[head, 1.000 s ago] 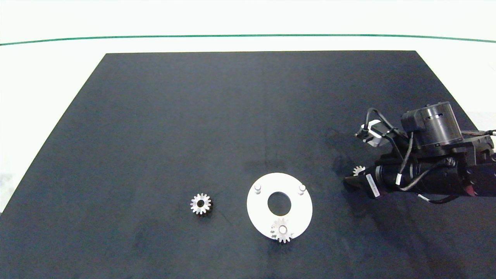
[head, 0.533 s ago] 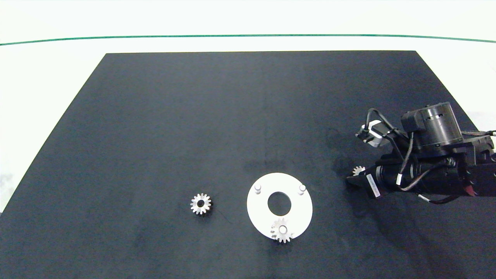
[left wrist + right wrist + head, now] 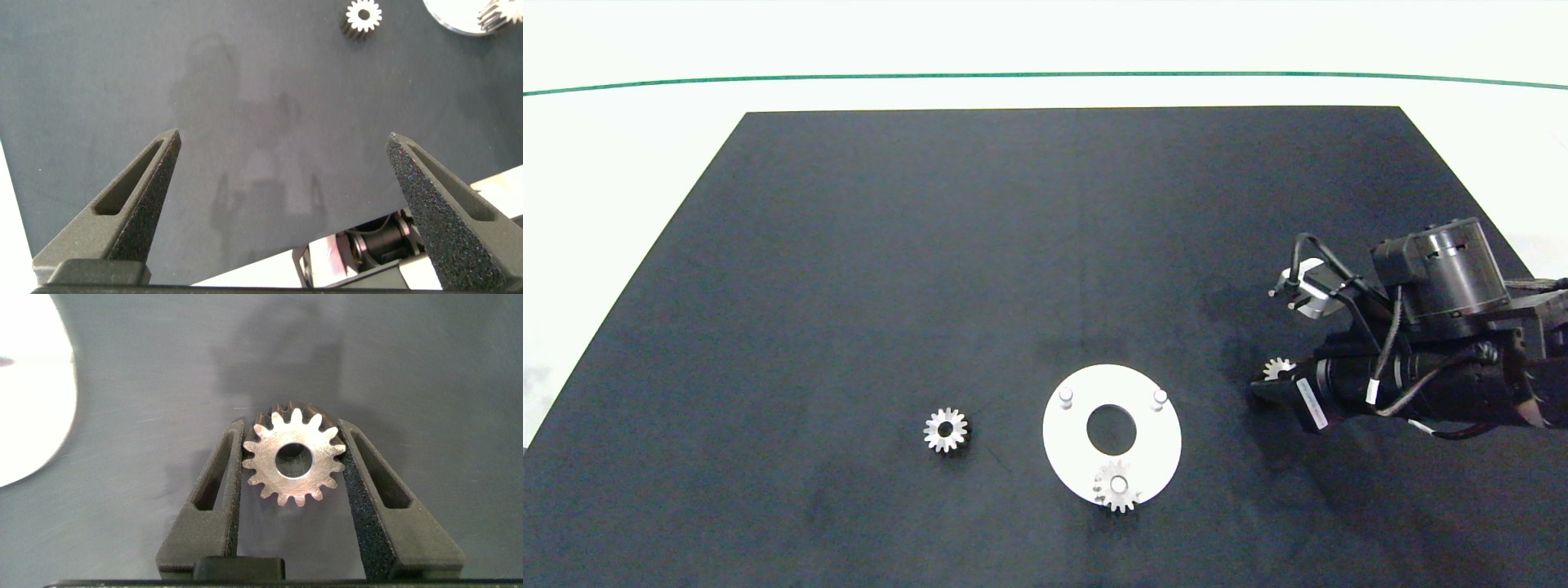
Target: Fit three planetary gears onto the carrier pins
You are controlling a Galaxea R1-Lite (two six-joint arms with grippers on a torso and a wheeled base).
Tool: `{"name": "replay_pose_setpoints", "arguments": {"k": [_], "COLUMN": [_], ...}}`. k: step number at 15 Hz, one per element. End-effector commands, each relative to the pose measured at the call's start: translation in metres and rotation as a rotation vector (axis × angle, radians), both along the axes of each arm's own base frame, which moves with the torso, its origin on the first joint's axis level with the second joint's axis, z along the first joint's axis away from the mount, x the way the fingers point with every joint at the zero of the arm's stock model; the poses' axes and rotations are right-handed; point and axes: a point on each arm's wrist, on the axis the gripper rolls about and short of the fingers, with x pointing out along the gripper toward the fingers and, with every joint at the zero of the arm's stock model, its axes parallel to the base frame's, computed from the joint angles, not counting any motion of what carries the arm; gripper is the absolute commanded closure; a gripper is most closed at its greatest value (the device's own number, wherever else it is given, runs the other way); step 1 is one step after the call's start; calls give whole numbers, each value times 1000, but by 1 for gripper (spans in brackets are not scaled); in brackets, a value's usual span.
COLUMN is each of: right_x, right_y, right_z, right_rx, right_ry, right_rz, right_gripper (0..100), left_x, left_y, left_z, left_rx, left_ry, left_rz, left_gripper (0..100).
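- Planetary gears, small silver metal spur gears with pointed teeth, lie in three places: one loose gear [image 3: 946, 429] flat on the black mat [image 3: 1013, 245] left of the flat white round disc [image 3: 1068, 447], one seated gear [image 3: 1116, 487] on the disc's nearest peg, one gripped gear [image 3: 293, 456] to the right.
- Left gripper [image 3: 286, 184] hangs spread wide and empty above the mat, the loose gear ahead of it; idle, it poses little risk.
- Two bare pale cylindrical carrier pins [image 3: 1064, 398] stand at the disc's far side; a gear arriving tilted or off-centre could jam, or push the unfixed disc.
- Right gripper [image 3: 292, 469] is clamped on the gripped gear's toothed rim, right of the disc. The pointed teeth give thin contact, so the gear could twist or slip out during the lift.
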Motion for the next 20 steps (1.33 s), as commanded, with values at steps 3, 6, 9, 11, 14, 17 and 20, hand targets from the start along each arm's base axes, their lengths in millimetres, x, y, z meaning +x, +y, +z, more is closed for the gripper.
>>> {"name": "replay_pose_setpoints", "arguments": {"k": [3,6,9,11,14,17,20], "right_x": [-69,-67,-54,-40,-26,-21,-19], "right_y": [59,90,101,104,108,112,113], "right_z": [37,25,17,11,5,10,12], "right_rx": [-56,-118,-133,-143,-150,-139,-133], "right_ry": [-60,-49,-28,-14,1,-17,-26], "right_rz": [260,297,289,265,239,238,236], "right_gripper": [75,75,75,75,75,75,75], "left_x": [2,0,0,0,0,0,0], "left_y": [0,0,0,0,0,0,0], "left_z": [0,1,1,1,2,2,2], "left_rx": [3,0,-1,1,0,0,1], "left_ry": [11,-1,-4,-1,-4,-4,-2], "left_rz": [-9,-9,-9,-11,-11,-11,-13], "left_gripper": [0,0,0,0,0,0,0]}}
